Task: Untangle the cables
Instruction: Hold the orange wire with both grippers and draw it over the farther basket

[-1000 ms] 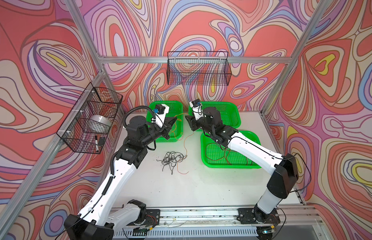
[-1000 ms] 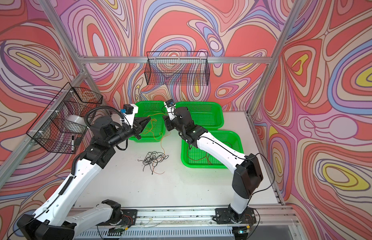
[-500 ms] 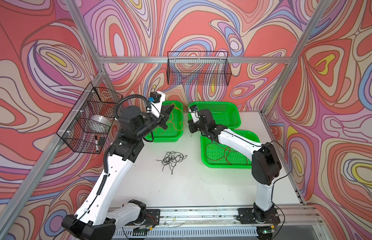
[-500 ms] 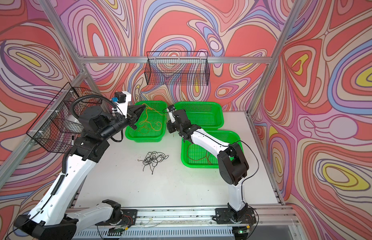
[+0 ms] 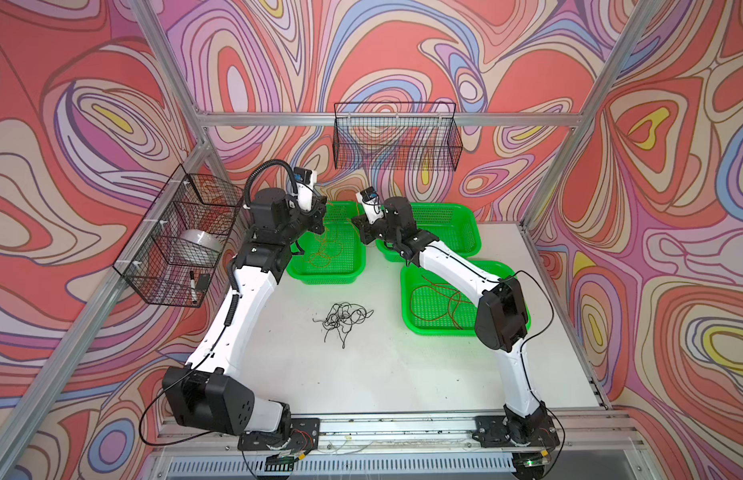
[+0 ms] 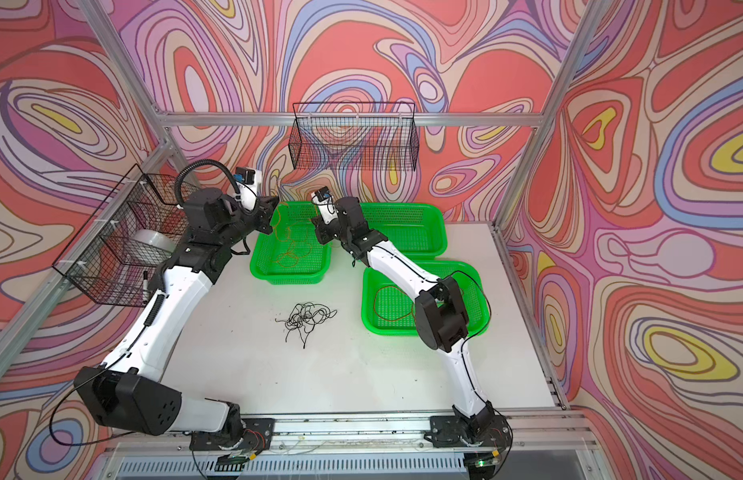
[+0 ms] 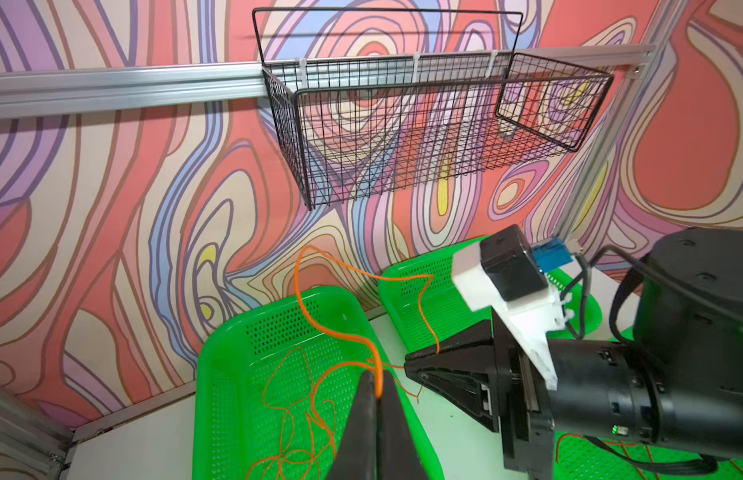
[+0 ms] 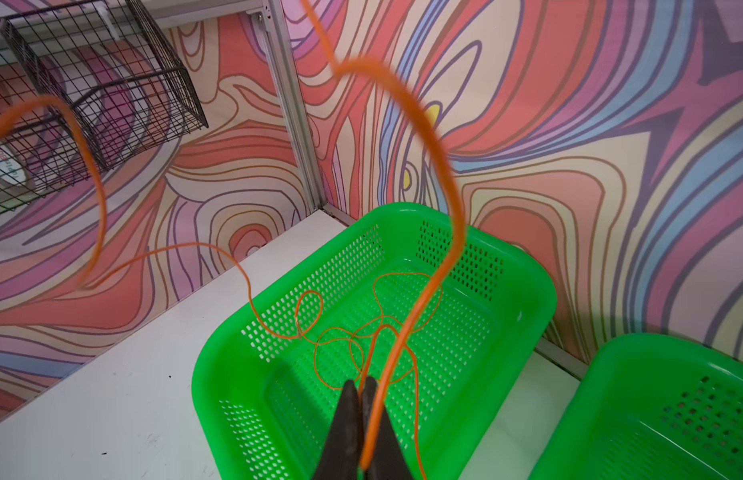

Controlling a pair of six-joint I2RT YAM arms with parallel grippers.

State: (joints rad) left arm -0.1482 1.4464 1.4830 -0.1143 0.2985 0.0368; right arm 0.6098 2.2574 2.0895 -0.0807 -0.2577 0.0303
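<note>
The left gripper [image 7: 376, 380] sits at the bottom centre of the left wrist view. Its fingers [image 7: 361, 409] are clenched on an orange cable [image 7: 302, 299], pinching it right at their tips. From there the cable rises in a loop in front of the patterned wall. It then crosses toward the right of the frame and drops to the tip of the other gripper.

In the right wrist view the right gripper [image 8: 360, 386] is at the bottom centre. Its fingers [image 8: 346, 415] are pressed together on the same orange cable, which comes out between them and arcs to the top of the frame.

In both top views the 2 grippers face each other at the upper middle, above the rear-left green basket [image 5: 328, 277]. More turns of orange cable lie coiled on that basket's floor.

A tangle of black cables [image 5: 344, 319] lies on the white table [image 5: 403, 374] at the centre of the frame, apart from all 3 green baskets and from both grippers. A reddish cable [image 5: 444, 300] lies looped in the front-right green basket [image 5: 408, 320], partly under the right arm. The rear-right green basket [image 5: 461, 214] stands behind that arm.

A rear wire basket [image 5: 396, 143] hangs on the back wall. A left wire basket [image 5: 170, 253] at the left of the frame holds a tape roll [image 5: 201, 242] and a marker [image 5: 192, 286].
</note>
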